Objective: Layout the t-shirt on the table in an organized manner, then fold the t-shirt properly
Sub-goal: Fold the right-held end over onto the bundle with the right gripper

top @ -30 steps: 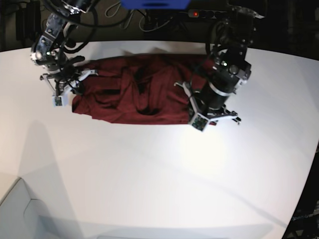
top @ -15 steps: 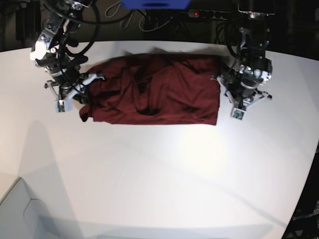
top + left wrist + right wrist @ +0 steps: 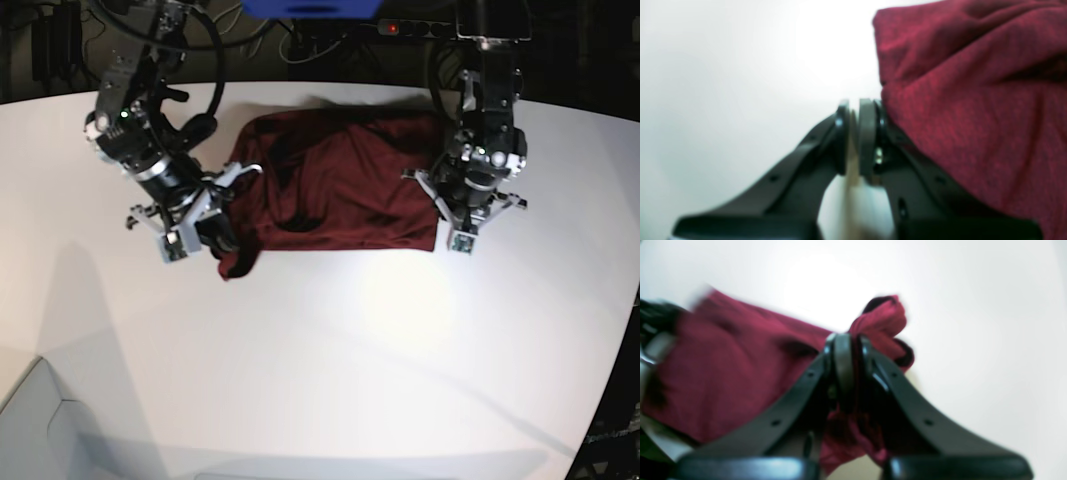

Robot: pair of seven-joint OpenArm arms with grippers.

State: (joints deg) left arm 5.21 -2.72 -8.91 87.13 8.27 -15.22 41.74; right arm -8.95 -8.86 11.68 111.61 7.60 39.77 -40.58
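At the far middle of the bench (image 3: 320, 380), close to its back edge, lies the shirt (image 3: 340, 185), bunched into a rough rectangle with many wrinkles. Its long axis runs along the back edge, from one arm to the other; which end is the collar I cannot tell.

The right hand (image 3: 848, 350) is clenched on a twisted fold of the shirt, and a tail of cloth hangs below it toward the bench. The left hand (image 3: 853, 136) is closed too, but it holds nothing: white bench shows in the thin gap between its jaws, and the cloth only lies against its outer side, at the shirt's other end.

The risk, as I judge it, is that only one end is really held. If the right hand pulls, the whole shirt can slide and crumple more instead of stretching flat, because the other end is free. The thin cloth can also slip out of the pinch, or the hanging tail can fold under and hide a sleeve.
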